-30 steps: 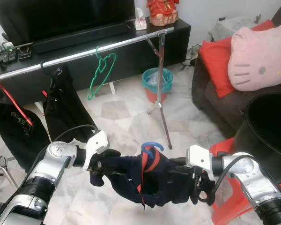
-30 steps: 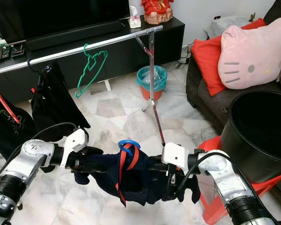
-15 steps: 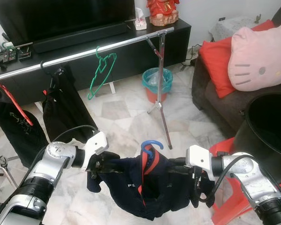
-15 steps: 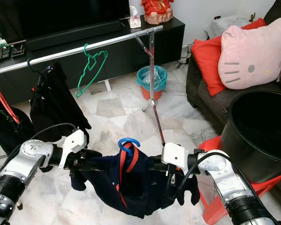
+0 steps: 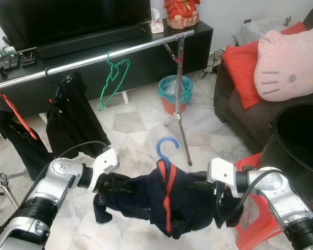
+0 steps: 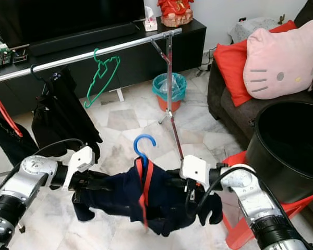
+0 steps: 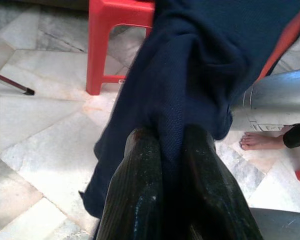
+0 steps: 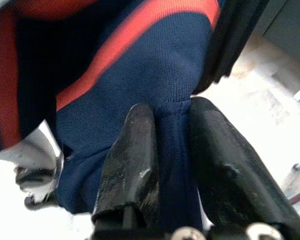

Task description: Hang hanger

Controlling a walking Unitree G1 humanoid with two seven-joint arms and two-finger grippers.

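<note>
Both arms are out front, and stretched between them is a navy garment with a red stripe, draped on a blue hanger whose hook pokes straight up above the cloth. The left gripper has its two black fingers pinched tight on a fold of the navy fabric at one end, and the right gripper is clamped just the same on the other end, fingers squeezing a bunched seam. The bundle hangs low over the marble floor, well below the silver clothes rail ahead. On that rail a green hanger dangles bare, with dark clothes hanging to its left. A red stool stands beneath, a black bin sits to the right, and a person's bare foot rests on the tiles.
</note>
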